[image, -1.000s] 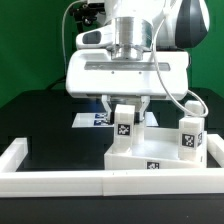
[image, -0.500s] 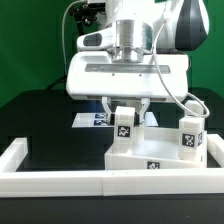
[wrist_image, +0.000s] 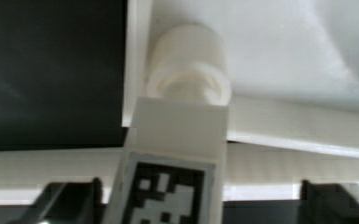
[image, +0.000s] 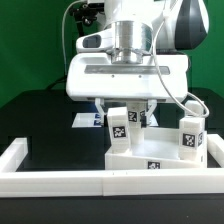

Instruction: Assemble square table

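A tagged white leg (image: 119, 130) (wrist_image: 172, 150) stands between the fingers of the Panda's gripper (image: 126, 116), which are opening around it above the near-left corner of the square tabletop (image: 160, 155) in the exterior view. A second leg (image: 190, 135) stands upright on the slab's right side. The marker board (image: 88, 119) lies behind, the white rail (image: 60, 180) in front.

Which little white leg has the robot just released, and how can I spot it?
Find the big white robot arm in the middle, then look down to its gripper over the flat white square tabletop. The released leg is the small tagged block between its fingers. Unlike the other leg, at the exterior view's right, it leans a little and has fingers beside it.
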